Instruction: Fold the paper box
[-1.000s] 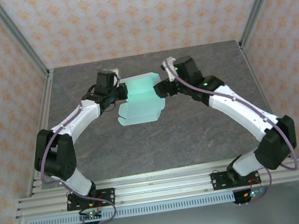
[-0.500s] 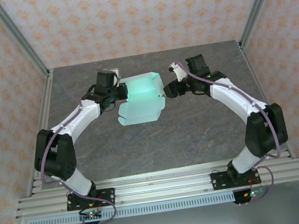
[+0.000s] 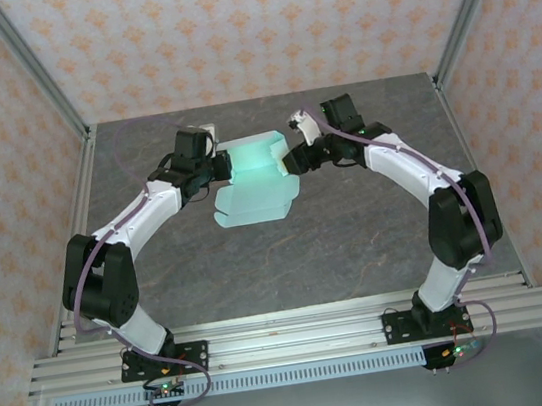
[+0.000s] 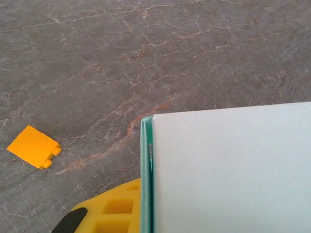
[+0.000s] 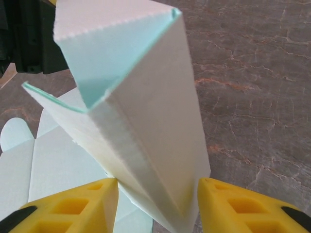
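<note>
Partway folded, the mint-green paper box is held up above the far centre of the table, its left wall clamped in the left gripper. The right gripper straddles the raised right flap, fingers apart on either side; whether they pinch it is unclear. Next, that flap probably needs pressing squarely inward.

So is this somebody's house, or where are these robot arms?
Probably a robot test booth, not a house. The left arm and right arm are bolted to a metal rail at a grey stone-look table, with wallpapered panels on metal posts boxing it in.
</note>
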You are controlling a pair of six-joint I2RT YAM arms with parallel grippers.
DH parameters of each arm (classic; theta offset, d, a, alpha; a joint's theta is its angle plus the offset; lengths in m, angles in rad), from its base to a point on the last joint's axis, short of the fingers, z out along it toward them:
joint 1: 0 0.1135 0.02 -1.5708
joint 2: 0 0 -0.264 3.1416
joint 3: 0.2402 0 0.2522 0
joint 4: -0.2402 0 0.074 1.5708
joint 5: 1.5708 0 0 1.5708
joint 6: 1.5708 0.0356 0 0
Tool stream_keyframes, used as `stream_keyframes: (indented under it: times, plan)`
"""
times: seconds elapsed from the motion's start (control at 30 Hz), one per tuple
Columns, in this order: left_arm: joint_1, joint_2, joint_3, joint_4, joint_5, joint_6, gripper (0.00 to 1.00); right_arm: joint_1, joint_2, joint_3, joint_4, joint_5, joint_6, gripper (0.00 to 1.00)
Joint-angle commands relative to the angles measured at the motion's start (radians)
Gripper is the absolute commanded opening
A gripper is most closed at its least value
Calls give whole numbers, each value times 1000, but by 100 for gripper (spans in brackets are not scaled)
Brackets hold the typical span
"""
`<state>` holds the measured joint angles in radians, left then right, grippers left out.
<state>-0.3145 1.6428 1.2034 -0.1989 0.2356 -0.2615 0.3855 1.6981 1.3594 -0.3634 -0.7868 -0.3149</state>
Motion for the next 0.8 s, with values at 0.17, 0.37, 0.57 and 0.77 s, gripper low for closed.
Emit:
stream_keyframes:
  times: [0.17, 0.37, 0.57, 0.77]
  plan:
    - [-17, -14, 34, -17, 19, 7, 0, 90, 15, 31, 119, 337, 56, 34]
    - [-21, -12, 35, -16, 21, 7, 0, 171, 23, 17, 188, 597, 106, 29]
    - [-23, -12, 38, -22, 21, 8, 0, 251, 68, 53, 198, 921, 160, 28]
    - [-24, -8, 39, -25, 21, 8, 0, 304, 116, 104, 185, 1178, 220, 25]
